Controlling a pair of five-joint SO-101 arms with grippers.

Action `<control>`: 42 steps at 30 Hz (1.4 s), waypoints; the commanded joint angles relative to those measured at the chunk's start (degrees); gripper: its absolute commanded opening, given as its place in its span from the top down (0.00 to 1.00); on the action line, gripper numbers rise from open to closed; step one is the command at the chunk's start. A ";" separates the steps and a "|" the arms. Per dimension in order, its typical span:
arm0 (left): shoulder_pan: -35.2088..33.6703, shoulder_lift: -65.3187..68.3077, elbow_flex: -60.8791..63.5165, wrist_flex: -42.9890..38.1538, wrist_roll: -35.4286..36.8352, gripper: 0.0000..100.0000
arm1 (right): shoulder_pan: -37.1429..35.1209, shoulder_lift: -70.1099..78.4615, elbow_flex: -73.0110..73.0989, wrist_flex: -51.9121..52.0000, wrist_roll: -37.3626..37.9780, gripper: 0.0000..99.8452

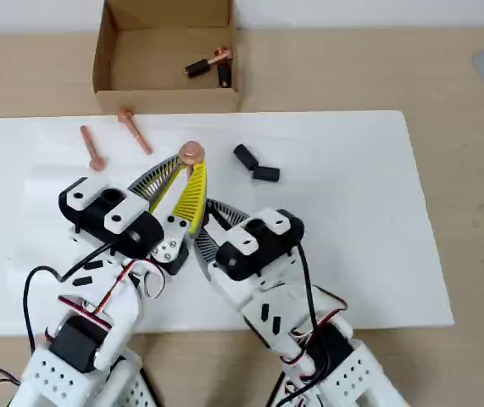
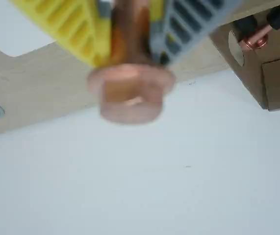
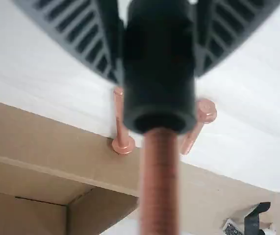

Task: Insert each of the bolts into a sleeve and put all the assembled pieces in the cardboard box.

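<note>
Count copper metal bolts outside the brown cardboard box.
3. One copper metal bolt and a second bolt lie on the white mat by the cardboard box; the third bolt is in the left gripper, shank in the right gripper's black sleeve.

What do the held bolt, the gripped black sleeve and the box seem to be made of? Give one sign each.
Held bolt: copper-coloured metal, perhaps plated; smooth with a soft sheen.
Sleeve: matte black, likely plastic or rubber; dull, no glint.
Cardboard box: plain brown cardboard; flat matte walls with folded flaps.
</note>
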 commanded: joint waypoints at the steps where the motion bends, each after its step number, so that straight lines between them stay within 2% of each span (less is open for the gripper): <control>1: 0.18 -0.40 -0.35 -0.97 -0.09 0.99 | -0.57 -7.60 -0.22 -1.76 -0.44 0.99; 6: 0.35 -0.40 -0.35 -0.79 0.18 0.99 | -0.57 -7.60 -0.22 -2.37 -0.44 0.99; 9: 0.35 -0.40 -1.14 -0.26 3.78 0.99 | -0.57 -7.60 -0.22 -3.34 -0.44 0.99; 13: 0.44 -0.31 -4.13 4.66 8.26 0.99 | -0.57 -7.60 -0.22 -3.34 -0.44 0.99; 19: 2.02 -0.31 -5.10 8.53 10.55 0.99 | -0.40 -7.60 -0.22 -3.34 -0.44 0.99; 25: 2.02 -0.31 -5.19 9.58 10.90 0.99 | 0.31 -7.60 -0.22 -3.34 -0.44 0.99; 33: 4.92 -0.31 -11.60 23.65 10.55 0.99 | 0.31 -7.60 -0.22 -3.34 -0.44 0.99; 42: 5.10 -0.04 -12.31 26.29 10.55 0.98 | 0.31 -7.69 -0.22 -3.34 -0.53 0.99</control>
